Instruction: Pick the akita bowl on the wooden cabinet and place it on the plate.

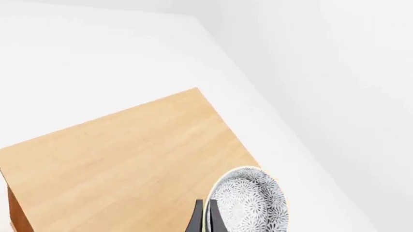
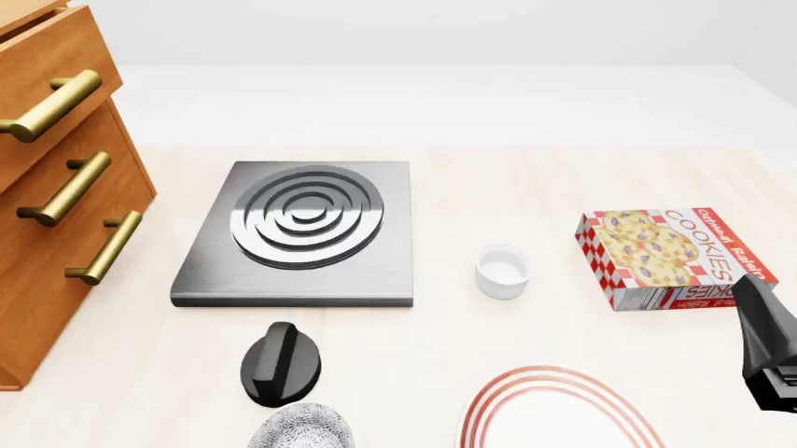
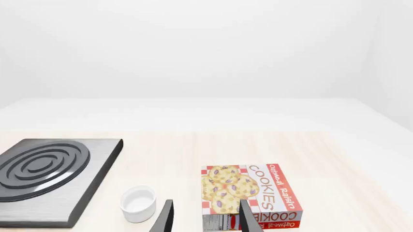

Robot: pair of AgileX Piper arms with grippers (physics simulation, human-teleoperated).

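In the left wrist view my left gripper (image 1: 206, 207) is shut on the rim of the akita bowl (image 1: 252, 203), a white bowl with a fine black-grey floral pattern. The bowl hangs past a corner of the wooden cabinet's top (image 1: 123, 164). In the front view the bowl (image 2: 299, 429) shows at the bottom edge, left of the plate (image 2: 561, 420), a white plate with red rings. The wooden cabinet (image 2: 50, 187) stands at the far left. My right gripper (image 3: 205, 204) is open and empty, near the table's right side.
A grey stove with rings (image 2: 305, 229) lies in the middle. A small white cup (image 2: 503, 271) and a cookies box (image 2: 666, 257) sit to its right. A black rounded shape (image 2: 282, 364) is just beyond the bowl. The right arm (image 2: 772, 355) is at the right edge.
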